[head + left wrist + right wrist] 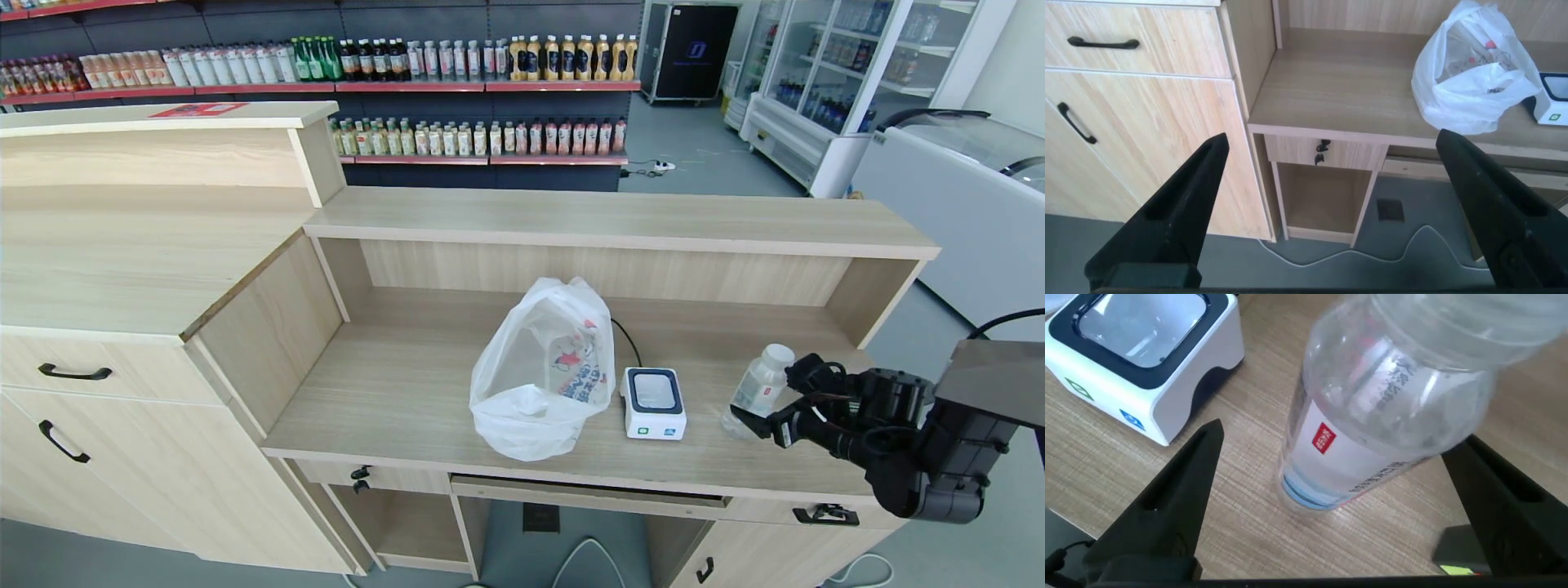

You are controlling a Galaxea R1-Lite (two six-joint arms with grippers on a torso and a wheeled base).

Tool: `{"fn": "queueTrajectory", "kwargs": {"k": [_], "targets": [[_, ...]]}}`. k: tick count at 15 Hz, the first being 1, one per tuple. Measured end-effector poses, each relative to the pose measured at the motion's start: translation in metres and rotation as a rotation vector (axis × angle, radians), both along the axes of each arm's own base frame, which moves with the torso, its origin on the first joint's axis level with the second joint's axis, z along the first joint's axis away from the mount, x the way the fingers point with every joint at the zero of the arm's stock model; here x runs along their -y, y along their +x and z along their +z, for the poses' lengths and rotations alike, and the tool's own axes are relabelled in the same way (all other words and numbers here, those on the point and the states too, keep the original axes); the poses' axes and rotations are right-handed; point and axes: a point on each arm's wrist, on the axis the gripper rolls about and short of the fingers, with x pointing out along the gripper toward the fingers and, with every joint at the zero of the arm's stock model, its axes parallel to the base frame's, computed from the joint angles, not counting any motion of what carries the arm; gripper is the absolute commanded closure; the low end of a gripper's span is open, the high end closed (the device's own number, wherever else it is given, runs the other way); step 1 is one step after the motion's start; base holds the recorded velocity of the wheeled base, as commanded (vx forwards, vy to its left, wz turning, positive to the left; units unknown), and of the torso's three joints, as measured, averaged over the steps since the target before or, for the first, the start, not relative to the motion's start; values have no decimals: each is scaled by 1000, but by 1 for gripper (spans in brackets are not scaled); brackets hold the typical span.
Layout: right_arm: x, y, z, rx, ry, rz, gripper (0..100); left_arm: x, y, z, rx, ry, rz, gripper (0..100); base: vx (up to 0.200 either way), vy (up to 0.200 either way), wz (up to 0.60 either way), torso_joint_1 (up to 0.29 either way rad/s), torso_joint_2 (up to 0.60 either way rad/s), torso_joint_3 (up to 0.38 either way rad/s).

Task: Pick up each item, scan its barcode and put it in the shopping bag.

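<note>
A clear plastic bottle (759, 385) with a white cap and a red-and-white label stands on the wooden counter (392, 392) at the right. My right gripper (771, 410) is open around it, one finger on either side and neither touching. From the right wrist the bottle (1372, 416) rises between the fingers (1159, 514) of the gripper (1331, 518). The white barcode scanner (653, 402) sits just left of the bottle, and the white shopping bag (543, 371) stands left of the scanner. My left gripper (1331, 220) hangs open with nothing in it, low in front of the counter's left end.
A raised shelf runs along the back of the counter, with side walls at both ends. A taller cabinet with drawers (73, 373) stands to the left. The scanner's cable (627, 339) runs back behind the bag. Store shelves of drinks line the far wall.
</note>
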Motion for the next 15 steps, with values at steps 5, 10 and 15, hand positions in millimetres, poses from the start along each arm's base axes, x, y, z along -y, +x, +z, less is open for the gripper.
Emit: {"fn": "queueTrajectory", "kwargs": {"k": [5,10,15], "targets": [[-9,15,-13,10,0,32,0,0,0,0,0,0,0,0,0,0,0,0,0,0],[-12,22,-19,17,3,53,0,0,0,0,0,0,0,0,0,0,0,0,0,0],[-12,26,-22,16,5,54,0,0,0,0,0,0,-1,0,0,0,0,0,0,0]]}}
